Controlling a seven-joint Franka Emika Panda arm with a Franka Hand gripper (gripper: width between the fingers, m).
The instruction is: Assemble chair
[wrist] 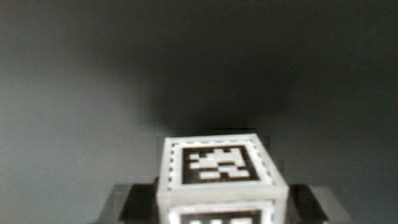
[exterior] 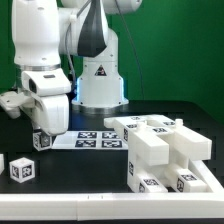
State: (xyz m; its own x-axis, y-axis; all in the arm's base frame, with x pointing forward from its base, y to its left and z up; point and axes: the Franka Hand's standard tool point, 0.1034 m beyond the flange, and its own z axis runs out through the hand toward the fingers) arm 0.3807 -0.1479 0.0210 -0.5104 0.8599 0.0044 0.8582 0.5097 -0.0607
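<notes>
Claw (exterior: 44, 130) clamped on small tagged block (wrist: 221, 170); its near end cut off, long axis unclear. Stepped chair body (exterior: 165, 150) well apart.

Ext. view: stepped chair assembly (exterior: 165, 150) sits on bench (exterior: 80, 195) at ext. view's right, toward front. Marker board (exterior: 100, 139) lies flat beside it on the left, in front of robot base (exterior: 100, 85). Hand (exterior: 43, 134) hangs at board's left end, w/ small block (exterior: 42, 142) between its fingers. Loose cube (exterior: 22, 170) on bench further front-left, well apart from assembly.
</notes>
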